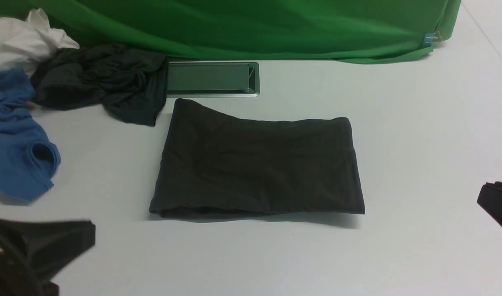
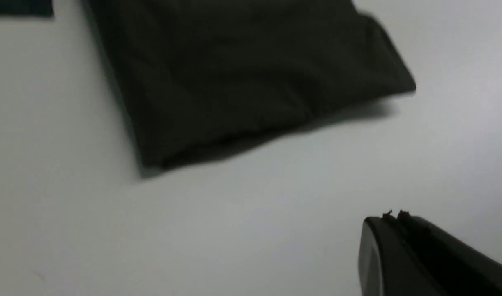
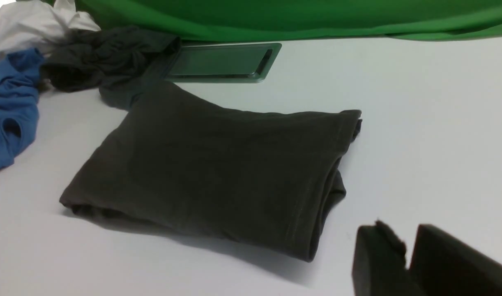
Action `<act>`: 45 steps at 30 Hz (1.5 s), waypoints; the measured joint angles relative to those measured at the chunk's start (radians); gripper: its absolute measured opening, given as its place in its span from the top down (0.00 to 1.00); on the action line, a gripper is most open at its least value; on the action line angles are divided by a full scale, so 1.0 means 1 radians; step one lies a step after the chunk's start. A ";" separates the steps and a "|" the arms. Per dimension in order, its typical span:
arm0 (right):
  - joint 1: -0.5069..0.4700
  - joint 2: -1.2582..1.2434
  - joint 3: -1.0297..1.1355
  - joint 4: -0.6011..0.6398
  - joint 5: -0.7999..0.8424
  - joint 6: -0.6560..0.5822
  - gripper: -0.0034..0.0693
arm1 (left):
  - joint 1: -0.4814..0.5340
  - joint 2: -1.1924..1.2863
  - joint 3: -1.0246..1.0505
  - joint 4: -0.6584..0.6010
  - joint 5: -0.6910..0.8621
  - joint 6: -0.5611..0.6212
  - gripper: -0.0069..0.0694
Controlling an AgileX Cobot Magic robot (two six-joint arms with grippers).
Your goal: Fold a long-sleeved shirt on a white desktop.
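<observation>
Tools first: the left tool (image 2: pixel 394 218) has its two fingers pressed together with nothing between them, and it hangs above bare bench, near the front left corner of the folded shirt but not touching it. In the front view its arm shows only as a dark blurred shape at the lower left. The right tool (image 3: pixel 407 246) has a narrow gap between its fingers (image 3: pixel 378 255) and pinches nothing; it stands near the right edge of the shirt, apart from the cloth.

The long-sleeved shirt (image 1: pixel 257 164) lies in the middle of the white bench (image 1: pixel 419 144), folded into a flat dark rectangle with several layers showing along its right edge. Its far left corner rises a little higher than the rest of the far edge.

Just behind the shirt sits a rectangular metal hatch (image 1: pixel 212 78) set into the bench. To the left of the hatch lies a crumpled dark grey garment (image 1: pixel 107 82), partly covering the hatch's end. Further left are a blue garment (image 1: pixel 17 139) and a white cloth (image 1: pixel 21 41), both in a loose heap. A green backdrop (image 1: pixel 255 28) hangs along the far side.
</observation>
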 joint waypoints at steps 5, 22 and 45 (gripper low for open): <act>0.000 0.000 0.000 0.000 0.000 0.001 0.73 | 0.000 -0.006 0.000 0.044 -0.052 0.027 0.89; 0.000 0.000 0.000 0.002 0.000 0.002 0.67 | 0.001 -0.286 0.239 0.364 -0.422 0.037 0.89; 0.000 -0.001 0.001 0.003 -0.004 0.002 0.63 | 0.104 -0.512 0.644 0.405 -0.554 -0.196 0.89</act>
